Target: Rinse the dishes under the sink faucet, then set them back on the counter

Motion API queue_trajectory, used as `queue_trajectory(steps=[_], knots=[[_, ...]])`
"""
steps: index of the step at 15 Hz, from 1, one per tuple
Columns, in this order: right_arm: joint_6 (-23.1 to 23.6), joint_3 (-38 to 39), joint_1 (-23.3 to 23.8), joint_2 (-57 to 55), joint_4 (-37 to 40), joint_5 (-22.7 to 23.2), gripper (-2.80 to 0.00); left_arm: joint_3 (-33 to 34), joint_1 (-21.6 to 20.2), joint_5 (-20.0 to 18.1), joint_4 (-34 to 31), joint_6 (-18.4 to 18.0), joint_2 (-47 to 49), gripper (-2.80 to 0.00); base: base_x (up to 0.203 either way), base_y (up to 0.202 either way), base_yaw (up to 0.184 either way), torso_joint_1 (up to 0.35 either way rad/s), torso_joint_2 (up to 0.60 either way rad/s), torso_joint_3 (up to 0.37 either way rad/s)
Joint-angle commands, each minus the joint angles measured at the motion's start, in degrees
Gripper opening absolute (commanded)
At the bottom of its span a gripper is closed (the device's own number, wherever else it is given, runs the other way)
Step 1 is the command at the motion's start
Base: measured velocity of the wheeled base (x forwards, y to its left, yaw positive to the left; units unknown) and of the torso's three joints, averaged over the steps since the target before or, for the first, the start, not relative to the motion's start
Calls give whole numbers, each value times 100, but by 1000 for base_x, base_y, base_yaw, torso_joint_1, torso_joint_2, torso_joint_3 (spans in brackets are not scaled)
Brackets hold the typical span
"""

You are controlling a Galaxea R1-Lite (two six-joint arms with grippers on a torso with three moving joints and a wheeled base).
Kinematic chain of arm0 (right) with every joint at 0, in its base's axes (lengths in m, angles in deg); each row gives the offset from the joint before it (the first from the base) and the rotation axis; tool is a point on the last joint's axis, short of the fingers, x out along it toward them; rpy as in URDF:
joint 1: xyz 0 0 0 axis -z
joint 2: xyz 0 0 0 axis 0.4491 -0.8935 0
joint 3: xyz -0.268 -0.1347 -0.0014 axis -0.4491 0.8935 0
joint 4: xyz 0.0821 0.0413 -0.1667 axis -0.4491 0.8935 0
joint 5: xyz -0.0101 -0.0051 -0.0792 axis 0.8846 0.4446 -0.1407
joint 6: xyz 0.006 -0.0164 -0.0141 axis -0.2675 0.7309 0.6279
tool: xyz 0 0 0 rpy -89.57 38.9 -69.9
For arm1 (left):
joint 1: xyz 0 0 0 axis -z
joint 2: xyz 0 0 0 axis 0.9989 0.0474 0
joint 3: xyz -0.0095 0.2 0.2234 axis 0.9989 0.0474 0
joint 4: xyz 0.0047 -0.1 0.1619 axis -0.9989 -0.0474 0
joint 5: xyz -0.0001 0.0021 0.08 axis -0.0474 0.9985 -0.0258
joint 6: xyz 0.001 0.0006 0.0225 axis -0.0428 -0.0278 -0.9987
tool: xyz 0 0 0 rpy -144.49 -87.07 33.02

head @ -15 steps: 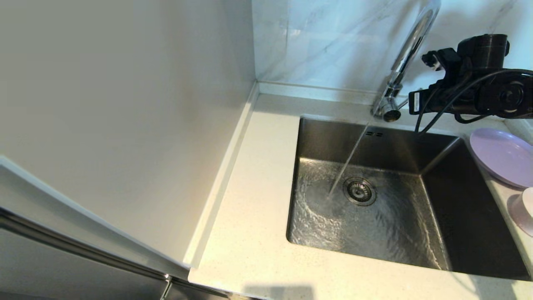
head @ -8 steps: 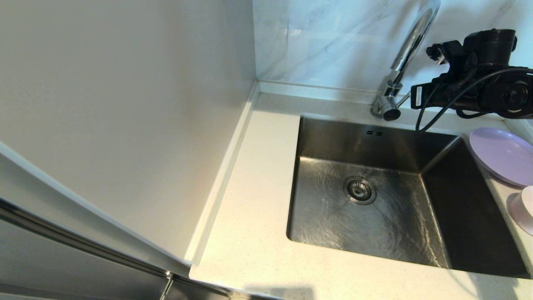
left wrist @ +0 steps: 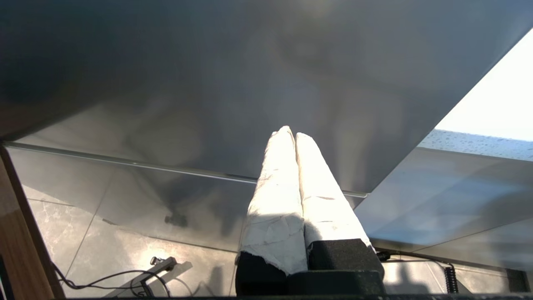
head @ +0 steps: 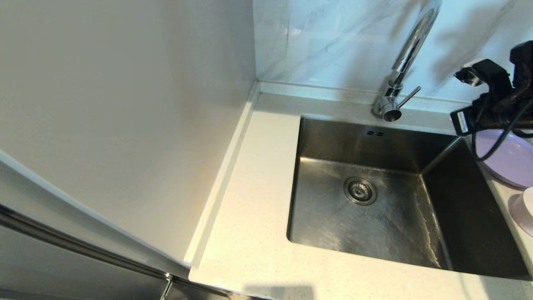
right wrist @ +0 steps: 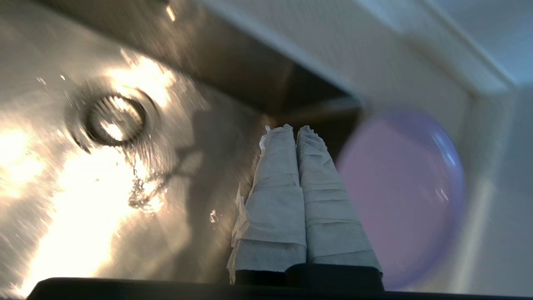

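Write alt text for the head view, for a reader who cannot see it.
No water runs from the faucet into the wet sink. At right, the right gripper hangs above the lilac plate on the counter, the pink bowl beside it.

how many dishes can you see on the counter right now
2: the purple plate on the counter right of the sink, and the pink bowl nearer, at the view's edge. More may be hidden.
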Motion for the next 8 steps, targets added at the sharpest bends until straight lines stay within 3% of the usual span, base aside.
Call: queue_trajectory(steps=[1, 5, 8], knots=[[226, 731, 237, 836, 85, 21, -280, 0, 0, 3, -2, 0, 0, -280, 0, 0, 0, 0, 0, 0], [-463, 2046, 529, 2236, 91, 19, -280, 0, 0, 3, -2, 0, 0, -280, 0, 0, 0, 0, 0, 0], [-814, 3597, 823, 3369, -201, -25, -280, 0, 0, 3, -2, 0, 0, -280, 0, 0, 0, 0, 0, 0]])
